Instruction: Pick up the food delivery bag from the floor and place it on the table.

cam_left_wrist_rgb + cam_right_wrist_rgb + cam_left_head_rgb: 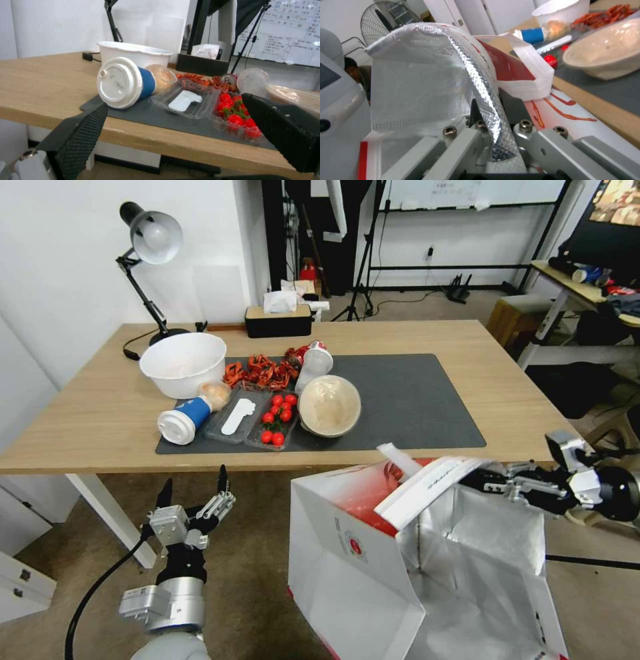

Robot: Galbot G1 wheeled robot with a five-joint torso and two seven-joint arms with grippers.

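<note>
One food delivery bag (373, 553), rim clamped by right end effector (477, 478); left end effector (193, 490) spread, idle. Advice: lift clear of surface (87, 413) edge before crossing.

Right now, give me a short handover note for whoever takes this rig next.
Right gripper: shut on the food delivery bag, pinching its foil-lined top edge.
Left gripper: open, empty, below the table front edge.
Bag: held beside the table's front edge, mouth open, not yet on top.
Done: bag grasped.
Left: set it on the table; bowls and food crowd the mat, whose right part is bare.
</note>
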